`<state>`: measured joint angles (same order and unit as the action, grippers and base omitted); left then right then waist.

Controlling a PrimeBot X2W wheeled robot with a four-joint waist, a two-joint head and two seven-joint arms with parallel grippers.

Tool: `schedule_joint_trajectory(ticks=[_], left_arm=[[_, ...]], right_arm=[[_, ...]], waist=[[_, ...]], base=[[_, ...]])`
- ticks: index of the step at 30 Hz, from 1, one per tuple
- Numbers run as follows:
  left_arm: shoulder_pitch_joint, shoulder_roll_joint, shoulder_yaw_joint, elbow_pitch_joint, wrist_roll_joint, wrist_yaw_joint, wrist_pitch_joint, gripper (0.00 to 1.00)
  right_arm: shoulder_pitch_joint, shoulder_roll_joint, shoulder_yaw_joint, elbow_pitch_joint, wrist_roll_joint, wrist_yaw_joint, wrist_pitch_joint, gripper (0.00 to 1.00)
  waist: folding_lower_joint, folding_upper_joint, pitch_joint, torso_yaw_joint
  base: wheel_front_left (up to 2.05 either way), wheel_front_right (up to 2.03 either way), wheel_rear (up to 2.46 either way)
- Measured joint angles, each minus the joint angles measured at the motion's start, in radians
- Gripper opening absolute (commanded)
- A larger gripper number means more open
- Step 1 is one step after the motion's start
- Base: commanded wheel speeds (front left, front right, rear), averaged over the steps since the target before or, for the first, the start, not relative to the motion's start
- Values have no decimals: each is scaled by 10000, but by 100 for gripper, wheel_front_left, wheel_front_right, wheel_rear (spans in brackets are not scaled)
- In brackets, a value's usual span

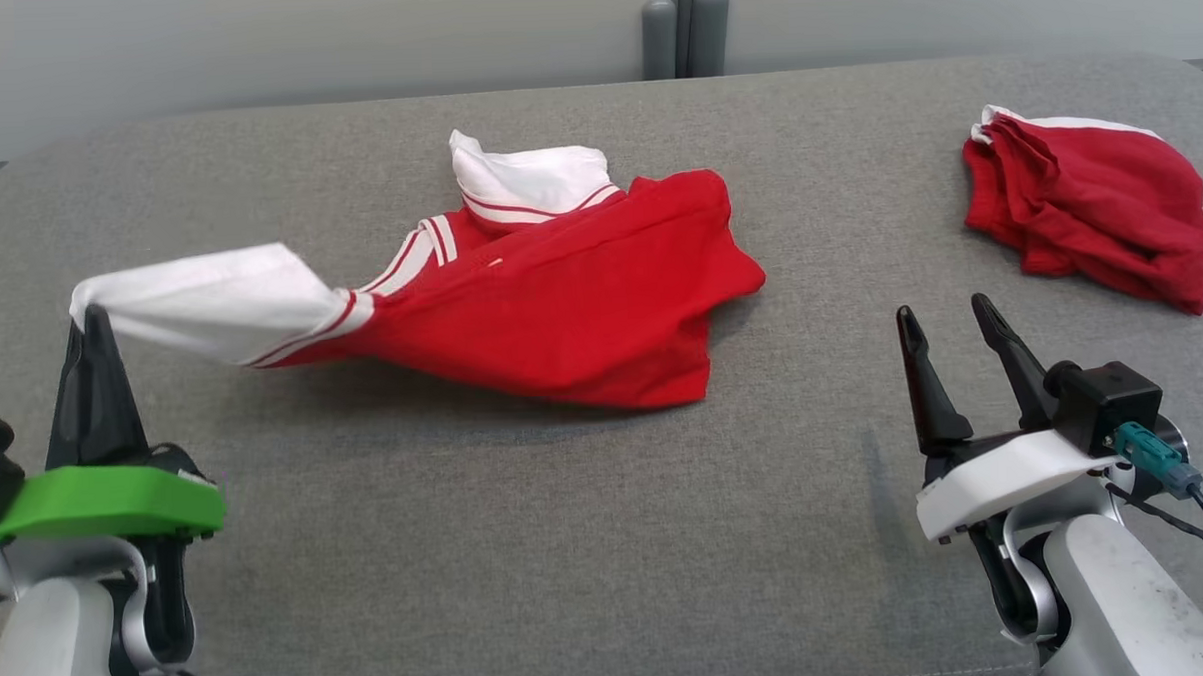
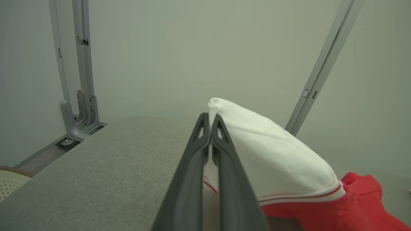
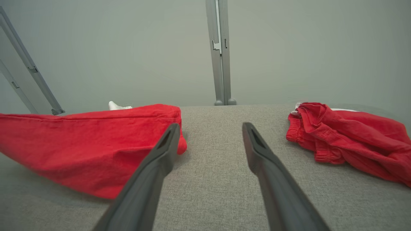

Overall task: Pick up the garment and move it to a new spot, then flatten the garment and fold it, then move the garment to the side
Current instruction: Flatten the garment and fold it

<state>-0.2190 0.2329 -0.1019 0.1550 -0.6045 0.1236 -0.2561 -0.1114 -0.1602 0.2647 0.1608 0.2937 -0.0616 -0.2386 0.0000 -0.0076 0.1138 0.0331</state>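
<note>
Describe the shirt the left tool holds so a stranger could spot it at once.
On the grey padded table, look at the middle: a red shirt, one white sleeve pinched in the left tool. Unlike the crumpled red bundle at the right, it has red-striped white sleeves.

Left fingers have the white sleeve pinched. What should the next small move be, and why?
Probably slide the open right gripper left to the near hem corner of the red shirt. The left gripper is shut on the white sleeve, that end raised, but the body lies crumpled on the grey table and the right gripper holds nothing; a second grip should let both arms carry it.
</note>
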Motion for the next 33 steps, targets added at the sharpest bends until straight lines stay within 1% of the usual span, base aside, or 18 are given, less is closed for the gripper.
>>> schedule_joint_trajectory(ticks=[1,4,6,8,10,11,15,18,21,24,30,33], left_arm=[[199,-4,36,-29,2,0,0,0],[621,-150,27,-29,0,0,0,0],[839,-291,38,-21,0,0,0,0],[1071,-332,58,-15,-23,0,0,0],[1239,-387,40,-8,-33,0,0,0],[1239,-387,40,-8,-33,0,0,0],[1268,-717,-249,-82,-25,0,0,0],[1264,-940,-550,-205,21,0,0,0],[1232,-1032,-838,-332,132,0,0,0],[1180,-1160,-974,-359,201,0,0,0],[935,-1327,-1329,-368,288,-2,0,0],[818,-1360,-1406,-370,330,-12,2,0]], right_arm=[[-9,-31,21,0,6,31,2,100],[-152,-238,180,25,4,314,81,100],[-492,-393,351,130,4,554,389,100],[-999,-508,481,259,15,880,702,100],[-1571,-625,575,407,65,1120,1051,100],[-1571,-625,575,407,65,1120,1051,100],[-2602,-1051,679,890,61,1569,1804,100],[-3176,-1371,732,1315,77,1672,2355,100],[-3634,-1580,905,1718,173,1762,2815,100],[-4130,-1636,1003,2080,439,1848,3239,100],[-4871,-2034,1066,2780,984,1858,3893,100],[-5076,-2197,1369,3047,1258,1860,4126,100]], waist=[[0,0,8,60],[0,0,51,245],[0,0,102,367],[0,0,193,467],[0,0,316,555],[0,0,316,555],[0,0,583,784],[0,0,802,999],[0,0,1044,1241],[0,0,1301,1494],[0,0,1761,2051],[0,0,1950,2321]], base=[[0,0,0],[0,0,0],[0,0,0],[0,0,0],[0,0,0],[0,0,0],[0,0,0],[0,0,0],[0,0,0],[0,0,0],[0,0,0],[0,0,0]])
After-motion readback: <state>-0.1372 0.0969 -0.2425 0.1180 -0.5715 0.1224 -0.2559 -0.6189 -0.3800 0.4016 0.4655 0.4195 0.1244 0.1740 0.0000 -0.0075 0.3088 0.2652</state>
